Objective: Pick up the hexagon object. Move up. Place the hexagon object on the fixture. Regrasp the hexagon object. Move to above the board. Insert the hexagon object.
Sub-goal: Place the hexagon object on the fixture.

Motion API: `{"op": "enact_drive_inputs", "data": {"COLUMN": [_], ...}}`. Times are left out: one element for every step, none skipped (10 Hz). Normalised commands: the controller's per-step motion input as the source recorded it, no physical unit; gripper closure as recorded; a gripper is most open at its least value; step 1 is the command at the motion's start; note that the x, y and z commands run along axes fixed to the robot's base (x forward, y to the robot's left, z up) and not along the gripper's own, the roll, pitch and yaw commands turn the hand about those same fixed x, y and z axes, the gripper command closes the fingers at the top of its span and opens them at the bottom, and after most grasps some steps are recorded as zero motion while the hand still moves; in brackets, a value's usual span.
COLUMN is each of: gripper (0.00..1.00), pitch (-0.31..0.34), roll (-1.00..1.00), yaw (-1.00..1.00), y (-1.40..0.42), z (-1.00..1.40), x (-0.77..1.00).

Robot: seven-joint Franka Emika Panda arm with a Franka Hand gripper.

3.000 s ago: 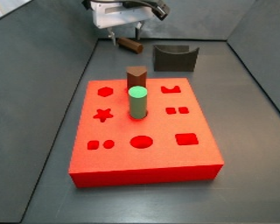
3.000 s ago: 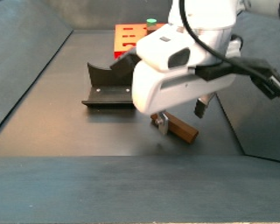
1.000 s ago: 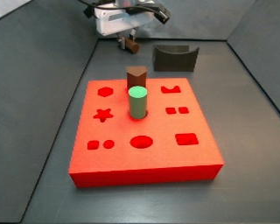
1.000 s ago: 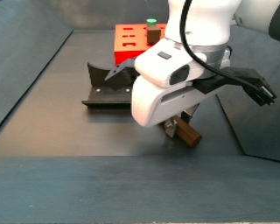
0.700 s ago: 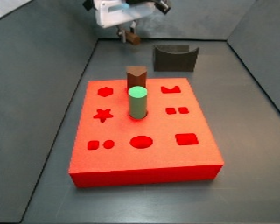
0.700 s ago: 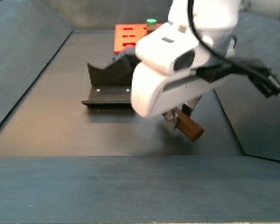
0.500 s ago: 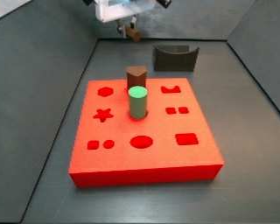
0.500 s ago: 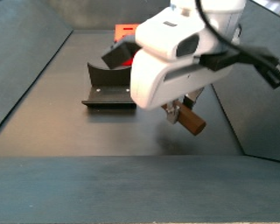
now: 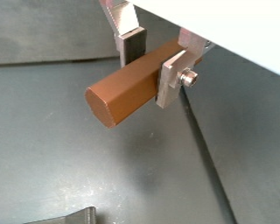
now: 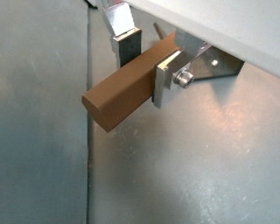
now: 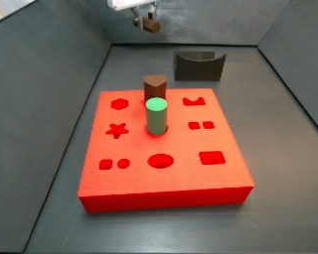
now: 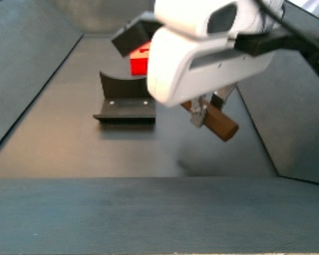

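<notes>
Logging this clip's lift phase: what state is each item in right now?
gripper: shut on the hexagon object, raised above the floor.
hexagon object: clamped between the fingers, airborne, tilted.
fixture: unoccupied.
board: hexagon hole open.
green cylinder: upright in board.
stout brown peg: upright in board.

Even, soft light fills all four pictures, with no harsh glare. In both wrist views the gripper [image 9: 150, 59] and the hexagon object [image 9: 129, 86] it clamps are sharp, their silver plates mildly shiny. In a side view the board [image 11: 162, 149] looks saturated; a faint shadow smudges the floor [image 12: 189, 164], lower centre.
</notes>
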Motion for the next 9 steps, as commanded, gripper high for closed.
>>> {"op": "enact_drive_inputs", "data": {"gripper": [1.00, 1.00, 1.00, 1.00, 1.00, 1.00, 1.00, 1.00, 1.00], "pitch": [0.083, 0.095, 0.102, 0.107, 0.106, 0.108, 0.106, 0.106, 0.106], "roll": [0.07, 0.09, 0.11, 0.12, 0.12, 0.13, 0.13, 0.12, 0.11], "yaw": [0.00, 0.01, 0.01, 0.03, 0.03, 0.04, 0.04, 0.04, 0.04], "y": [0.00, -0.01, -0.01, -0.02, -0.02, -0.01, -0.01, -0.01, -0.01], "z": [1.00, 1.00, 1.00, 1.00, 1.00, 0.85, 0.77, 0.65, 0.49], "x": [-0.02, -0.02, -0.03, -0.03, -0.03, -0.03, -0.03, -0.02, -0.01]}}
